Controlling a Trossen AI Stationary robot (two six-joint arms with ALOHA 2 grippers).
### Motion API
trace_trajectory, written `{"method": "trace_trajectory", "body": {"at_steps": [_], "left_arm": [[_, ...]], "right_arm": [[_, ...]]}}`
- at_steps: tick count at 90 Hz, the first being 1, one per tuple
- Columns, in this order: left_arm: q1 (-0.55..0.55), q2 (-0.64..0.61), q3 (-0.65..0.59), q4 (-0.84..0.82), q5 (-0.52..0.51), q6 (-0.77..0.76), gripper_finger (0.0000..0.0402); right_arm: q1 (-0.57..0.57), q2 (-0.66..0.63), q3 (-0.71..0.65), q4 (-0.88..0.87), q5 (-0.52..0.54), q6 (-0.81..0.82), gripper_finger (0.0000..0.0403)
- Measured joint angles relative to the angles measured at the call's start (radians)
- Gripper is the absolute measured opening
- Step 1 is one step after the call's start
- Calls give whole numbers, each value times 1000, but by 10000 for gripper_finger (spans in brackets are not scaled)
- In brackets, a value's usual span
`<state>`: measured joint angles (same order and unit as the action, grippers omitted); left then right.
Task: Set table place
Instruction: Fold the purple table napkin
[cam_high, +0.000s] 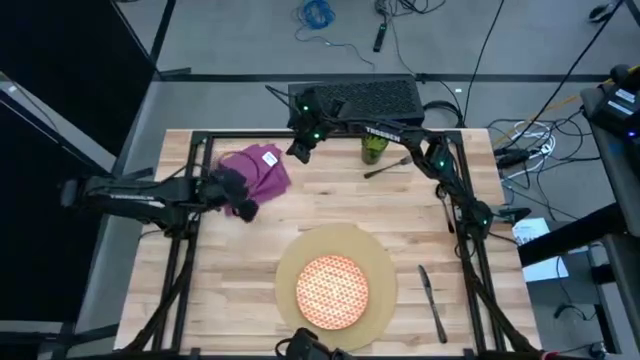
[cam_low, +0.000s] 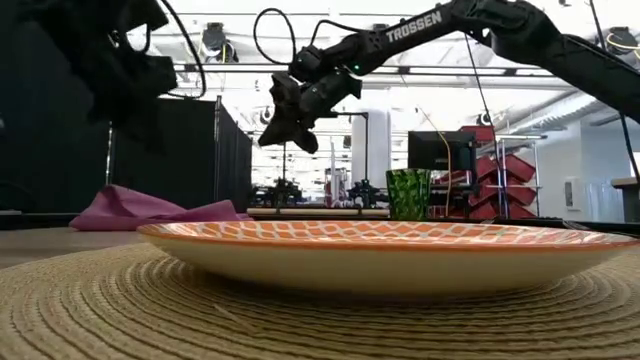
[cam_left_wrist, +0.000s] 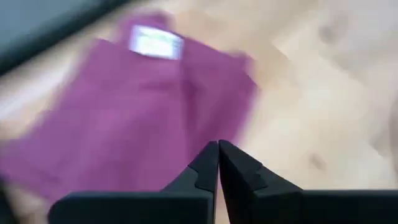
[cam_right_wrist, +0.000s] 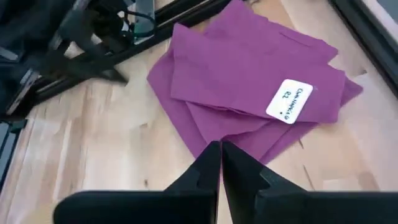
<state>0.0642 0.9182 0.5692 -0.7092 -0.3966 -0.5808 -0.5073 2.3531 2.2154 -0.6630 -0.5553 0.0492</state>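
The purple napkin (cam_high: 262, 170) lies folded flat on the table (cam_high: 230, 270) at the far left, a white label (cam_right_wrist: 290, 99) on its top. My left gripper (cam_high: 240, 200) hangs shut above the napkin's near edge (cam_left_wrist: 124, 124). My right gripper (cam_high: 299, 150), also shut, hovers just right of the napkin (cam_right_wrist: 249, 68), high above the table in the low view (cam_low: 290, 112). The orange-and-white plate (cam_high: 333, 290) sits on the round tan mat (cam_high: 290, 262) near the front edge. The green cup (cam_high: 374, 149) stands at the far side, the fork (cam_high: 386, 167) beside it. The knife (cam_high: 432, 303) lies right of the mat.
A black frame (cam_high: 190, 210) runs around the tabletop. A dark box (cam_high: 365, 97) stands behind the far edge. Bare wood lies between the napkin and the mat and left of the mat.
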Motion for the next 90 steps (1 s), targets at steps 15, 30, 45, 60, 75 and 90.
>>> {"method": "trace_trajectory", "body": {"at_steps": [15, 30, 45, 60, 75, 90], "left_arm": [[-18, 123, -12, 71, 2, 45, 29], [35, 245, -7, 179, -7, 6, 79], [92, 333, -3, 158, -26, -16, 108], [94, 367, -3, 158, -10, -16, 111], [95, 372, -3, 146, 24, -18, 112], [98, 372, -3, 140, 36, -15, 112]], "right_arm": [[-4, -5, 0, 2, -8, 0, 0], [-3, -5, 0, -21, -54, 7, 0], [-2, -5, 0, -79, -54, 9, 0], [-2, -5, 0, -102, -53, 9, 0], [-2, -6, 0, -98, -53, 17, 0], [-4, -6, 0, -97, -49, 23, 0]]}}
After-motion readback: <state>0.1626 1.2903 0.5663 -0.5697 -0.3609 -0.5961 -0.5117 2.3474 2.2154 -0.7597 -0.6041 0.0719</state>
